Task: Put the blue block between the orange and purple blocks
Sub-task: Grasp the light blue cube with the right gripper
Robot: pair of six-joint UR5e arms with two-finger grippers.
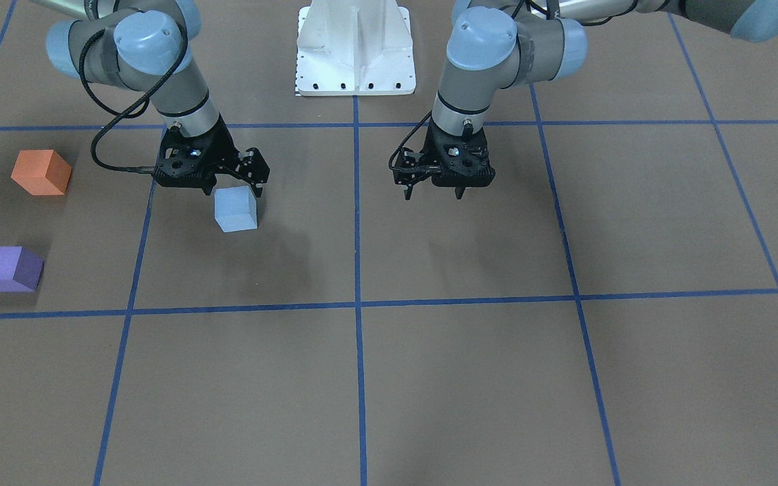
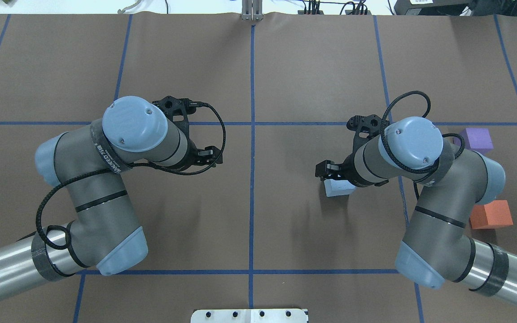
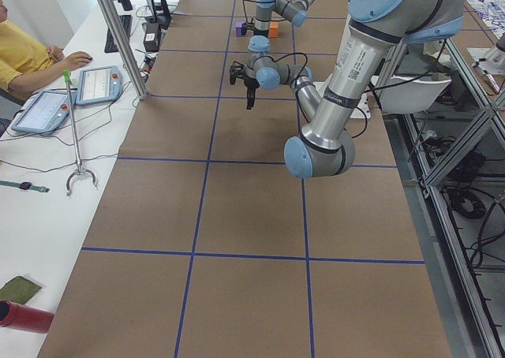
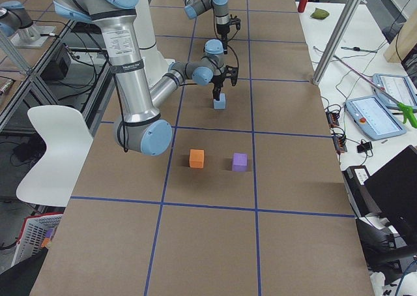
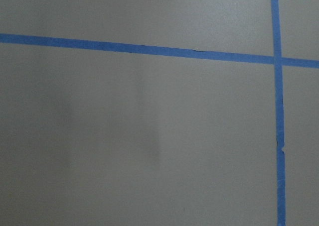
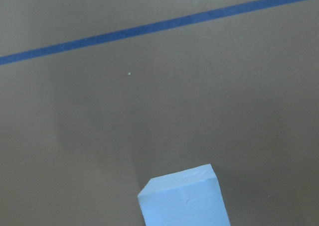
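Exterior front-facing view, and the right fingers (image 1: 260, 187) are spread apart, released, poised just over the blue block (image 1: 236, 210). They are gripping nothing. The block sits flat on the tabletop (image 1: 429, 378) directly beneath the tips. Whether a tip grazes its top edge, I cannot tell. The right wrist view agrees: the block's upper corner pokes in at the bottom (image 6: 184, 198), with bare brown paper and one blue tape line (image 6: 164, 24) beyond it.

Over to the left fingers (image 1: 460, 192). They are also spread wide, with nothing between them, hanging above open tabletop well apart from the block. The left wrist view shows only paper and two crossing tape lines.

Moving outward from the right fingers, on the side away from the left arm, sit the other two cubes, well apart from the blue one. The orange block (image 1: 41, 173) lies roughly level with the fingers. The purple block (image 1: 9, 268) lies farther out from the robot's base. The two cubes do not touch, and the brown paper between them holds nothing. The orange and purple cubes rest in the same stretch of the taped grid.
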